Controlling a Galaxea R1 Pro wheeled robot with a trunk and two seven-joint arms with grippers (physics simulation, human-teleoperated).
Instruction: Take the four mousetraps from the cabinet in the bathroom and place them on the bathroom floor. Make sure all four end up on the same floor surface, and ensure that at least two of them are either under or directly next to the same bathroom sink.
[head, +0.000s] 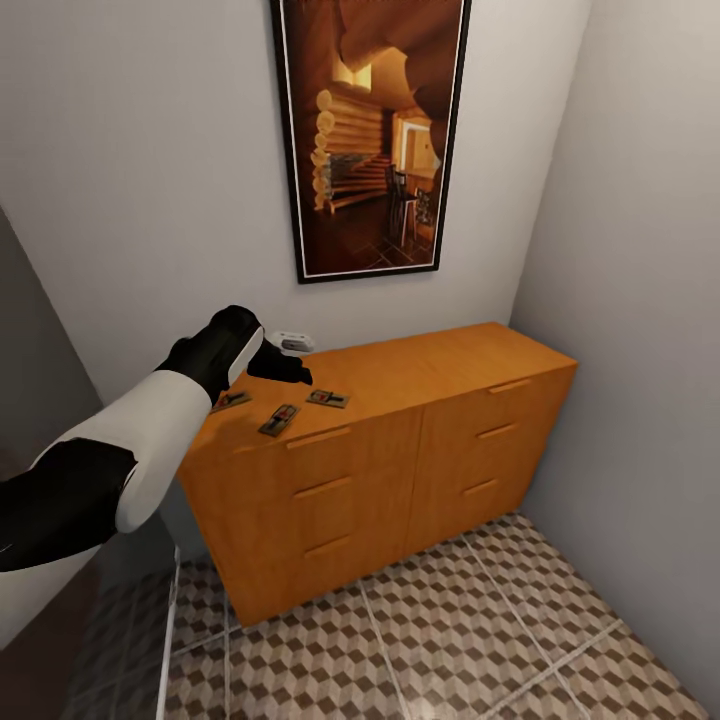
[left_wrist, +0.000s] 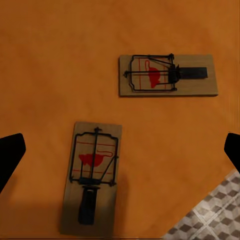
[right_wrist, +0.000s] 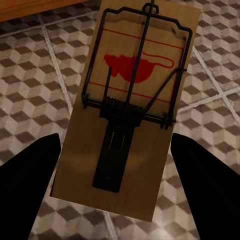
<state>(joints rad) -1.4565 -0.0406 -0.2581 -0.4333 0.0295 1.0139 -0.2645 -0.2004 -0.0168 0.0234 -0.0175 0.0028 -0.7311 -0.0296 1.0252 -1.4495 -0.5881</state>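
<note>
Your left end effector (head: 290, 368): hovering over the cabinet (head: 400, 450) top, fingers spread apart, nothing between them. Mousetraps on the cabinet top: one (left_wrist: 91, 178) below and between the fingers, lying flat; a second (left_wrist: 168, 75) ahead of it, turned crosswise; a third (head: 231, 400) just beside your forearm (partly hidden in the head view). Your right end effector (right_wrist: 117, 190): fingers set on either side of a fourth mousetrap (right_wrist: 131, 107), clamped on its board, held above the bathroom floor (right_wrist: 30, 100), the cabinet edge just beyond.
</note>
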